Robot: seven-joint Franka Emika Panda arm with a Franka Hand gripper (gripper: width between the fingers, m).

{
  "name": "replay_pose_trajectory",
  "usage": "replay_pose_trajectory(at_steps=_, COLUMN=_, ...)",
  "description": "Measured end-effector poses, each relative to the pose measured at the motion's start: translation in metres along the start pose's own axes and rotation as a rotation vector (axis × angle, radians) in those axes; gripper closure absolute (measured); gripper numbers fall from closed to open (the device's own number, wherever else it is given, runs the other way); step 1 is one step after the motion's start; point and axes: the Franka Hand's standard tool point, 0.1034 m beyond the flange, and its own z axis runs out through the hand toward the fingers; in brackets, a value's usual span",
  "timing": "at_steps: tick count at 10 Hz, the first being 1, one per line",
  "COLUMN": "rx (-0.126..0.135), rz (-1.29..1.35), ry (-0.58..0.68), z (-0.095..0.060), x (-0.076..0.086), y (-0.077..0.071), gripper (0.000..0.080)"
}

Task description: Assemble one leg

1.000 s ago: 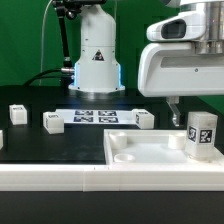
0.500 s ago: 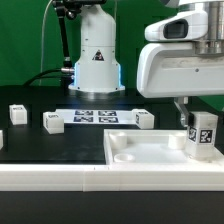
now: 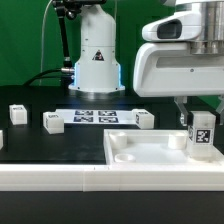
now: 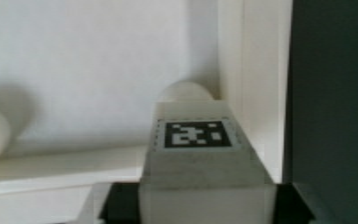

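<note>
- Exterior view: the end effector (image 3: pixel 199 118) is clamped on the leg (image 3: pixel 202 135), held upright over the white panel (image 3: pixel 140 152) at the exterior view's right. Loose posts (image 3: pixel 52 121) and the marker board (image 3: pixel 95 117) lie on the table (image 3: pixel 40 148).
- Wrist view only: the leg's tag (image 4: pixel 195 135) faces the camera.

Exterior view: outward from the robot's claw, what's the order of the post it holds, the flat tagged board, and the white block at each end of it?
1. The leg, held in the gripper, exterior view's right.
2. The first block, at the marker board's gripper-side end.
3. The marker board, mid-table.
4. The second block, at its other end.
</note>
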Motion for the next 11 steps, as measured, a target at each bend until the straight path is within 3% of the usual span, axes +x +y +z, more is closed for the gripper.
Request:
replay_pose_trajectory(at_steps=5, rx=0.033, rz=0.601, ry=0.048, z=0.0033, x=-0.0016, y=-0.0005, gripper=0.0506)
replay_pose_trajectory(at_steps=8, rx=0.028, rz=1.017, ry=0.068, z=0.0037, x=-0.0071, y=-0.006, gripper=0.0505)
replay_pose_trajectory(at_steps=11, rx=0.058, rz=1.11, ry=0.044, z=0.0035, x=-0.0052, y=-0.0025, gripper=0.0506)
